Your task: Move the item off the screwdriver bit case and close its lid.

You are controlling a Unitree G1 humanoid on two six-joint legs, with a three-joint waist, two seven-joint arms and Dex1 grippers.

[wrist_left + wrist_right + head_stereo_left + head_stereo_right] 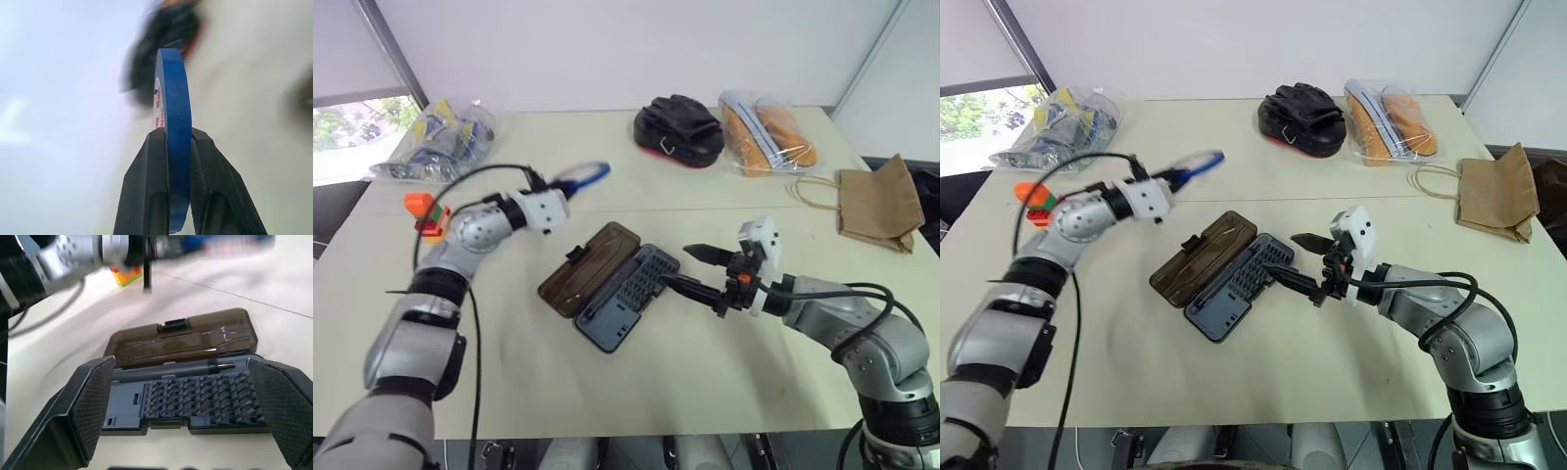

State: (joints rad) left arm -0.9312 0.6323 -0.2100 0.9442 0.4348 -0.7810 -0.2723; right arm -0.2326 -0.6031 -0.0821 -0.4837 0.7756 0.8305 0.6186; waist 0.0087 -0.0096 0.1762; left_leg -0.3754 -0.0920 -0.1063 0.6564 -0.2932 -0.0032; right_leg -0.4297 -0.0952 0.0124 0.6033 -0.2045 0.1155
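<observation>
1. The left gripper (178,147) pinches the blue tape ring (173,112), lifted above the table (724,382).
2. The bit case (612,284) lies open mid-table, its brown lid (587,267) flat.
3. The right gripper (690,269) hovers beside it, jaws spread wide.

Blue tape ring (581,176) blurred, its far rim perhaps smeared.

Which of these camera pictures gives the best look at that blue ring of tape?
The left wrist view: the blue tape ring stands edge-on and close, pinched between the left gripper's two black fingers. Both eye views show it small and blurred, held above the table; the right wrist view gives a blue smear.
</observation>
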